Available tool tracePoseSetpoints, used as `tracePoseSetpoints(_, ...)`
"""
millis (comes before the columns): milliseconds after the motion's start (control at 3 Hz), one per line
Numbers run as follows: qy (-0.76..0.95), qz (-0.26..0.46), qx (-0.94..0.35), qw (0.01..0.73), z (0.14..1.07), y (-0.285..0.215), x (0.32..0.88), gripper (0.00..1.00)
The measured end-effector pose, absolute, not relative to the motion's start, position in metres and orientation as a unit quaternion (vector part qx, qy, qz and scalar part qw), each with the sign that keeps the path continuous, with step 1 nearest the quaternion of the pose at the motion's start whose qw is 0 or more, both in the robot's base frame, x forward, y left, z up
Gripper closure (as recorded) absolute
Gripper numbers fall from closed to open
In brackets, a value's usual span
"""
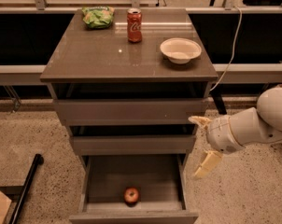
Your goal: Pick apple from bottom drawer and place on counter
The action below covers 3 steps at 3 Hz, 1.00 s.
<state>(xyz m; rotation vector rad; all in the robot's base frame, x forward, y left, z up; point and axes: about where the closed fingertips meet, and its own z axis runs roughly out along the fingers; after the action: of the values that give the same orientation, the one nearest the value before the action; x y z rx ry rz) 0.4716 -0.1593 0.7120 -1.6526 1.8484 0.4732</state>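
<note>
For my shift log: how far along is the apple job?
Done: the grey-brown bottom drawer stands open. In hand: the open gripper hangs beside the cabinet, empty. Left: grasp the small red apple in the drawer and set it on the glossy grey-brown counter.

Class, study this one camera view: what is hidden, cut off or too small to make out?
All in the camera view:
1. Upper drawers: insides hidden by the counter and shadow.
2. Bottom drawer: front cut off by the lower edge.
3. Arm: cut off by the right edge; its open gripper hangs beside the cabinet's right side.
4. Green bag: print too small.
</note>
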Motion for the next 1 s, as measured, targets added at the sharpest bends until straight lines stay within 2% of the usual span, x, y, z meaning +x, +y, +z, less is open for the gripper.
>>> tracePoseSetpoints(667, 0.715, 0.204, -0.598, 0.3, 0.677, -0.147, 0.467, 0.0)
tracePoseSetpoints(1000, 0.708, 0.209, -0.589, 0.327, 0.638, -0.126, 0.483, 0.0)
